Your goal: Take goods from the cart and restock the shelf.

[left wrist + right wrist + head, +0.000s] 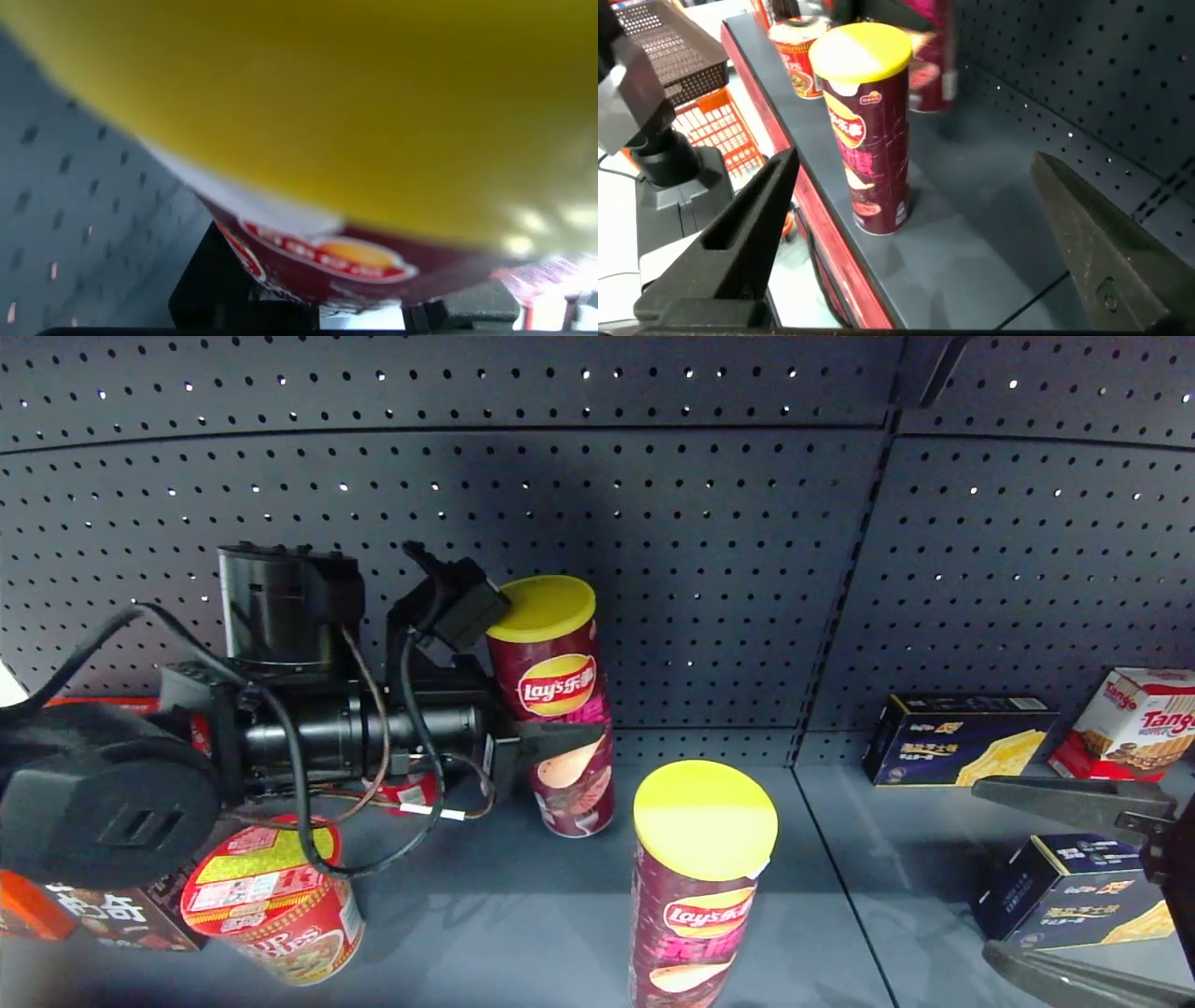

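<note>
One chip can (551,653) within left pincer (568,745)

Matte black left arm (345,733) with looping black cables (301,803) and grey tapered jaws.

Two chip cans on the shelf (523,905), a dark grey deck backed by a perforated panel. Both are tall maroon cylinders with a yellow plastic lid and a printed crisp motif on the wall.

Rear chip can (557,686): near upright, close to the back panel, clasped at mid-height by the left gripper (560,739), one finger lying across its front. Whether its base rests on the deck cannot be told. Its lid (327,93) is seated and intact.

Front chip can (702,896): upright, standing free near the shelf's front edge, lid on. It is well apart from the rear can and nearer the upright seam dividing the shelf bays.
</note>
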Tool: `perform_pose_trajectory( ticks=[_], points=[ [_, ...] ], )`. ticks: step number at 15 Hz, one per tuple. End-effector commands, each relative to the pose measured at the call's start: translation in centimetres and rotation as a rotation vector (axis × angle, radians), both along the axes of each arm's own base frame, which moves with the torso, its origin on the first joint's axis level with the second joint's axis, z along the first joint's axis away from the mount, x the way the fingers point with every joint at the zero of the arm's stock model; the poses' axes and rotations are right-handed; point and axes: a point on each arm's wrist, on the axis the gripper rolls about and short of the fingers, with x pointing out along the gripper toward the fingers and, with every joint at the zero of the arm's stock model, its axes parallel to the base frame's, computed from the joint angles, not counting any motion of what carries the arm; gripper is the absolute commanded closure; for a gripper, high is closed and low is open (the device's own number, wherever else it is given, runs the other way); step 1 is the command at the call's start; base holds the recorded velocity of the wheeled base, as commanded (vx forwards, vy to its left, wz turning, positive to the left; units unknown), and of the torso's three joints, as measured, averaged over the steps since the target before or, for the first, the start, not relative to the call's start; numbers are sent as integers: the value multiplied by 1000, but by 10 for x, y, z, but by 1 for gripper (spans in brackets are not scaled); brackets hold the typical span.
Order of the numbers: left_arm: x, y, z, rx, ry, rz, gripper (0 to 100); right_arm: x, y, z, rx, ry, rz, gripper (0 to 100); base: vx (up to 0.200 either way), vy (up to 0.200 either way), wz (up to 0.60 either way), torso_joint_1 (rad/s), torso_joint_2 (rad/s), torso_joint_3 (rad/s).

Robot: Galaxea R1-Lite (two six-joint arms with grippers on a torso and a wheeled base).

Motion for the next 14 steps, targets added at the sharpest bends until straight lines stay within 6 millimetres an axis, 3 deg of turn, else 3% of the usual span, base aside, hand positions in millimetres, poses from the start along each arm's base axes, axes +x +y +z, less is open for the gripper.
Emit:
perform_pose_trajectory(
  ticks=[1, 5, 14],
  points=[
    [28, -13, -18, 28, 5, -42, 100, 0, 0, 0, 0, 0, 1, 0, 0, 0, 0, 0, 0, 0],
    [46, -25, -26, 26, -22, -136, 100, 2, 2, 2, 6, -9, 4, 0, 0, 0, 0, 0, 0, 0],
    [62, -36, -41, 34, -14, -168, 100, 0, 1, -1, 5, 3, 8, 0, 0, 0, 0, 0, 0, 0]
  ],
)
